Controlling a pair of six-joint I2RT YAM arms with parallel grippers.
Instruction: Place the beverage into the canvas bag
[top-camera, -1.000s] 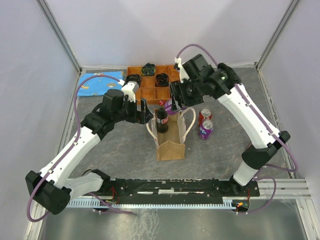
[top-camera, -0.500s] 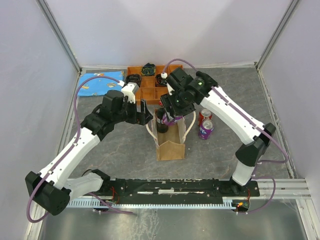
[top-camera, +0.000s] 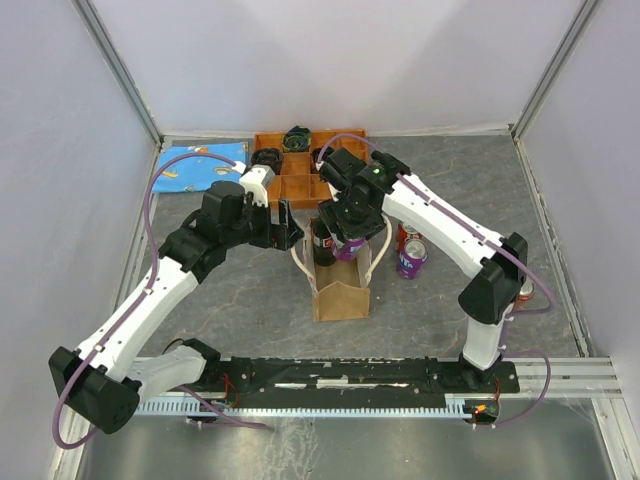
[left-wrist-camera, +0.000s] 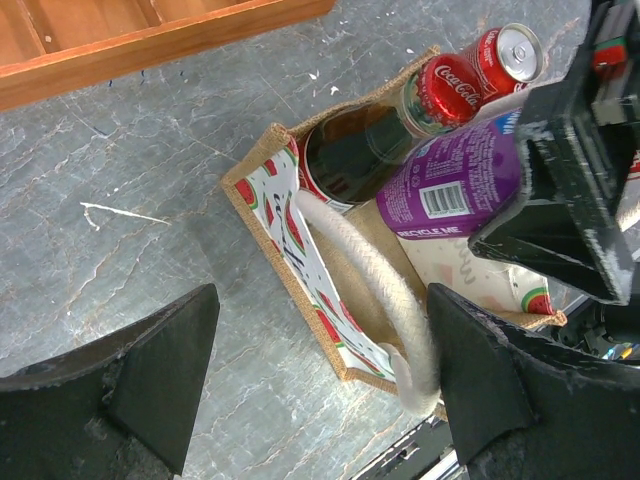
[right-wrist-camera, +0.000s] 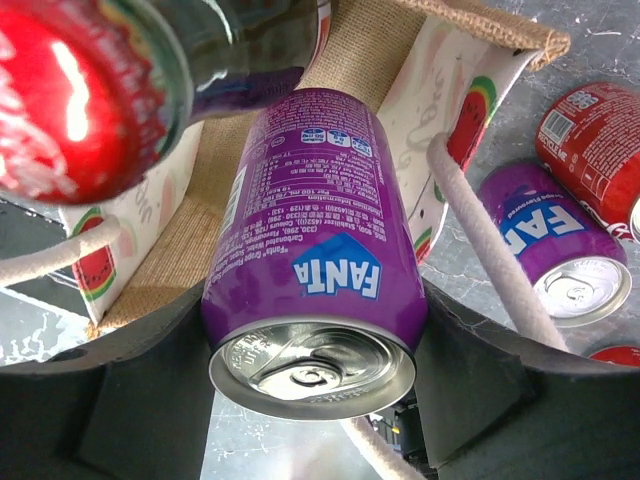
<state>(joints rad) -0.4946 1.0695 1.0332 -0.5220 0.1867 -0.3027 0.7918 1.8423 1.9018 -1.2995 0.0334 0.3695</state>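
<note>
The right gripper (right-wrist-camera: 312, 335) is clamping a purple Fanta can (right-wrist-camera: 310, 220), whose far end is sitting inside the rim of the canvas bag (left-wrist-camera: 262, 180), between a cola bottle (left-wrist-camera: 350, 155) and a rope handle (right-wrist-camera: 480, 240). The left gripper (left-wrist-camera: 320, 380) is hovering spread wide beside the bag's wall.

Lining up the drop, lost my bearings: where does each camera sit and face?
Top external: high behind the robot, facing the table; left arm, right arm show.
Left wrist: looks down into the canvas bag; open left tool frames it.
Right wrist: looks down the purple Fanta can into the bag; right tool grips the can.
All share bag, can.
</note>
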